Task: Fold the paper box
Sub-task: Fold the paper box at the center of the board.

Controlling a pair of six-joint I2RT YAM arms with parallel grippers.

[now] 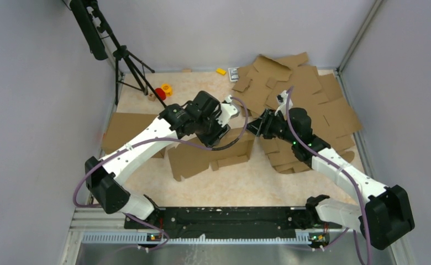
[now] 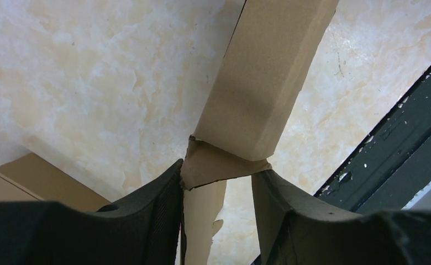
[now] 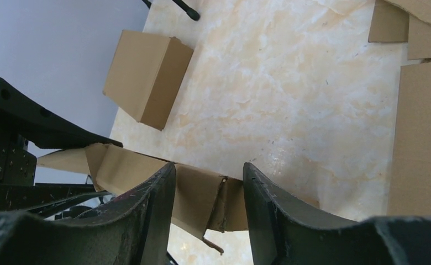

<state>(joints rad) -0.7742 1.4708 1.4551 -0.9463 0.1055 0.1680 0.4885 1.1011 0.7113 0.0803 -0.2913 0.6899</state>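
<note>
The box (image 1: 205, 157) lies half folded in the middle of the table (image 1: 257, 185), just ahead of the two arms, with its far side between the grippers. The left gripper (image 2: 217, 168) is about half closed on one end of a folded wall. A small flap fills the gap and touches both fingers (image 2: 152, 212), and the wall runs up and away from them above the table. The right gripper (image 3: 209, 167) stands about as wide at the box's other end. Cardboard fills its gap too and runs on behind its fingers (image 3: 263, 210), but it is opening and does not have hold of the box. A heap of flat blanks (image 1: 313, 105) covers the table's far right corner and reaches under the right arm. A closed carton (image 1: 126, 131) sits at the table's left edge. A tripod (image 1: 126, 61), a red thing (image 1: 161, 93) and a yellow block (image 1: 221, 71) are at the far side.
</note>
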